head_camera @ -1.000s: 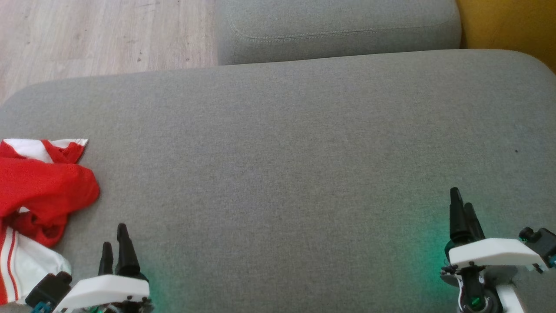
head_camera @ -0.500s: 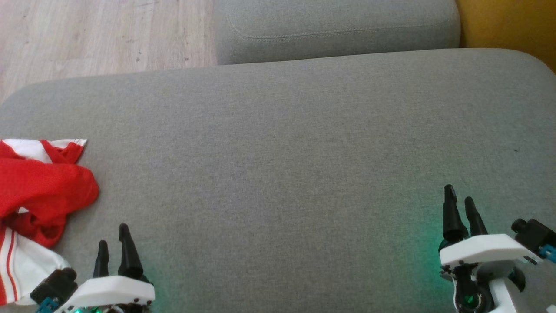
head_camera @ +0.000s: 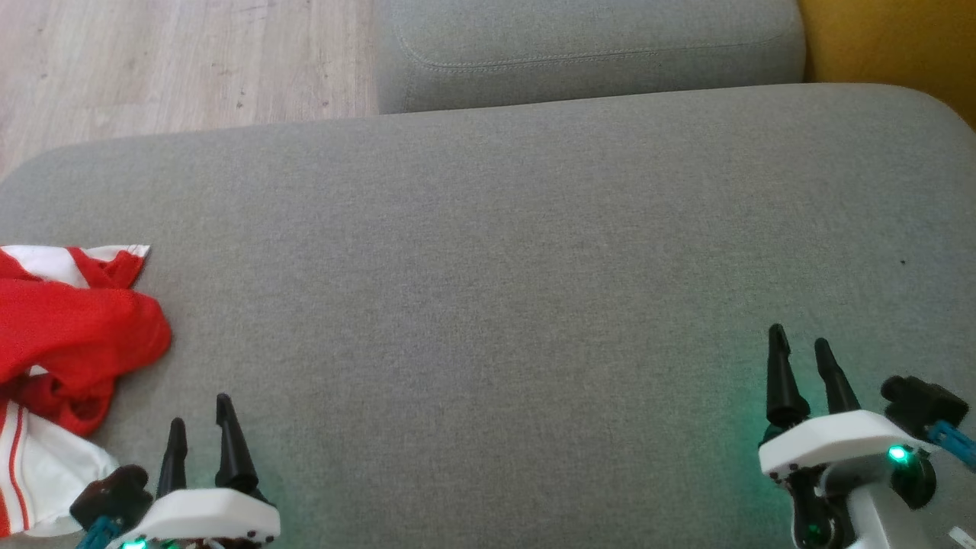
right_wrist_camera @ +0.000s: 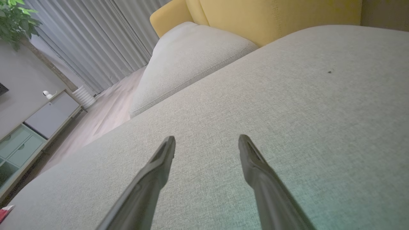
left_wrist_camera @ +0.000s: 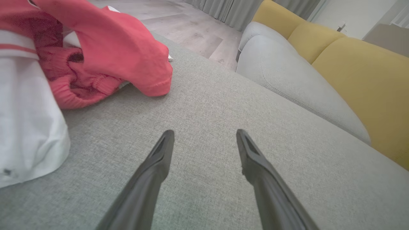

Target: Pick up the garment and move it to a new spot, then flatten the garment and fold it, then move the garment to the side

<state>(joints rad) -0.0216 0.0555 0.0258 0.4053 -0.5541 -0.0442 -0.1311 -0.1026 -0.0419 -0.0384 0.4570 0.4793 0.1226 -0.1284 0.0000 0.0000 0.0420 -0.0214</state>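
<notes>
Red-and-white garment (head_camera: 72, 335): crumpled heap at the left edge of the grey seat cushion (head_camera: 488, 252), cut off by the frame in the head view. Red fabric on top, white part with red stripes nearer the robot. Left wrist view shows a ribbed red hem on it (left_wrist_camera: 111, 48).
Left gripper (head_camera: 200, 410): fingers spread wide, nothing between them. Over bare cushion just beside the garment, fingertips clear of it; same in its wrist view (left_wrist_camera: 205, 132).
Right gripper (head_camera: 798, 336): fingers wide apart, empty, over the cushion's right side, well apart from the garment; wrist view agrees (right_wrist_camera: 207, 138).
Seat cushion: flat grey weave, green glow on it by each gripper.
Second grey cushion (head_camera: 587, 46): just beyond the seat's far edge.
Yellow backrest (head_camera: 892, 38): top right corner.
Wood floor (head_camera: 175, 61): pale, top left.
Right wrist background: grey curtains (right_wrist_camera: 89, 38), green plant (right_wrist_camera: 16, 22), low cabinet (right_wrist_camera: 38, 121).
</notes>
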